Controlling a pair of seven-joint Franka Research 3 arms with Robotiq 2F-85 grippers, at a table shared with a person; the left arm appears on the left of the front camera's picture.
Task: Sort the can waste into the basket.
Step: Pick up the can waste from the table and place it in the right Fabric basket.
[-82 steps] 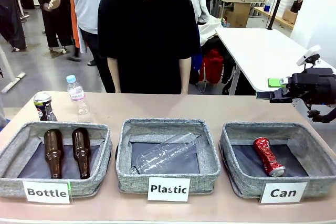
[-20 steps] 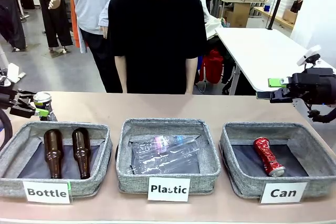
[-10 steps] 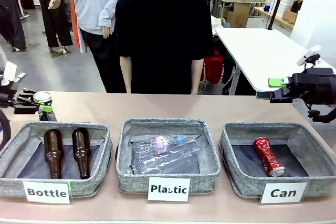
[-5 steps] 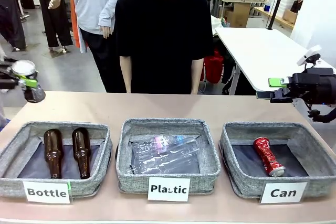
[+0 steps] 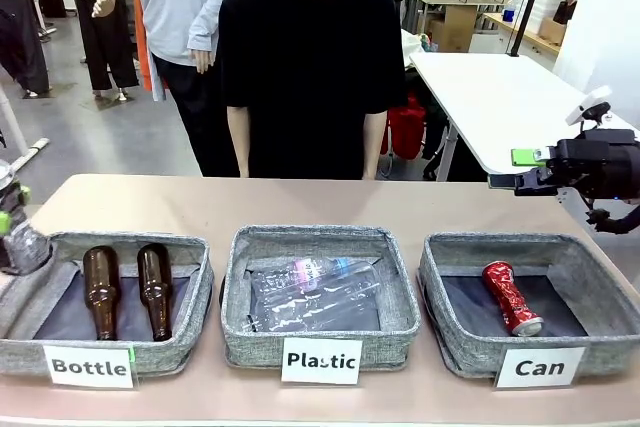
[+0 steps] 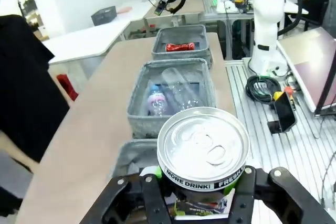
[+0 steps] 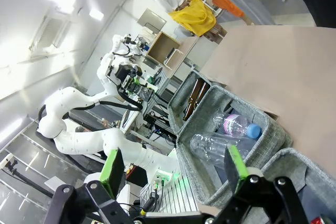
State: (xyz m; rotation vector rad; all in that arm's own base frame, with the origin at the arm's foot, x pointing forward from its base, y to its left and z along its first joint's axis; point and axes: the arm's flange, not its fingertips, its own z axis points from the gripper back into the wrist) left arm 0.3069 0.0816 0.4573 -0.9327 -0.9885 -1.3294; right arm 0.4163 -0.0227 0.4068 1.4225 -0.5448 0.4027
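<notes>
My left gripper [image 5: 8,232] is at the table's far left edge, shut on the dark can [image 5: 24,247], which hangs just left of the "Bottle" basket. In the left wrist view the can's silver top [image 6: 203,150] sits between the green pads of my left gripper [image 6: 199,184]. The red can [image 5: 511,297] lies in the grey basket labelled "Can" [image 5: 520,244] at the right, and the left wrist view shows that basket [image 6: 184,60] far off with the red can [image 6: 180,47] inside. My right gripper [image 5: 508,179] hovers open and empty above the table behind that basket; in the right wrist view my right gripper [image 7: 173,167] has nothing between its spread fingers.
The "Bottle" basket [image 5: 190,247] holds two brown bottles [image 5: 100,290]. The "Plastic" basket [image 5: 320,239] in the middle holds clear plastic bottles [image 5: 318,292]. A person in black [image 5: 310,57] stands at the far side. A white table [image 5: 500,97] stands behind at the right.
My left gripper has lifted the dark can off the far left of the table and swung it left and toward me, to the picture's edge. The right arm has not moved.
</notes>
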